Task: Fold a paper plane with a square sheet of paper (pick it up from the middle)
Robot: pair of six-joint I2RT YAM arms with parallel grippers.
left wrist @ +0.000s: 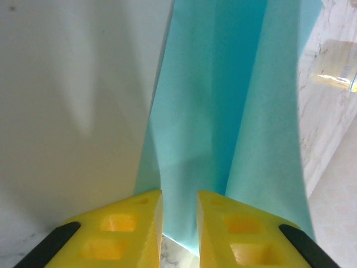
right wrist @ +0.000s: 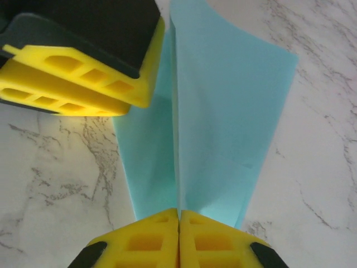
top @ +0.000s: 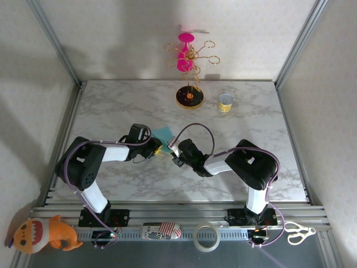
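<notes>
The square sheet of paper (top: 163, 134) is teal and lifted off the marble between the two arms at mid-table. It is bent into a raised centre fold with a flap hanging on each side (right wrist: 223, 111). My right gripper (right wrist: 178, 215) is shut on the near end of that fold, fingers pressed together. My left gripper (left wrist: 178, 192) faces it from the left, with its jaws a narrow gap apart. The paper (left wrist: 223, 111) runs down through that gap without being pinched. In the top view the left gripper (top: 159, 148) and right gripper (top: 174, 152) almost meet.
A round black-and-yellow stand base (top: 189, 97) with a pink and gold wire tree stands at the back centre, a small yellow cup (top: 225, 103) to its right. On the near rail lie a plush toy (top: 42, 233), a tape roll (top: 206, 237) and scissors (top: 298, 231).
</notes>
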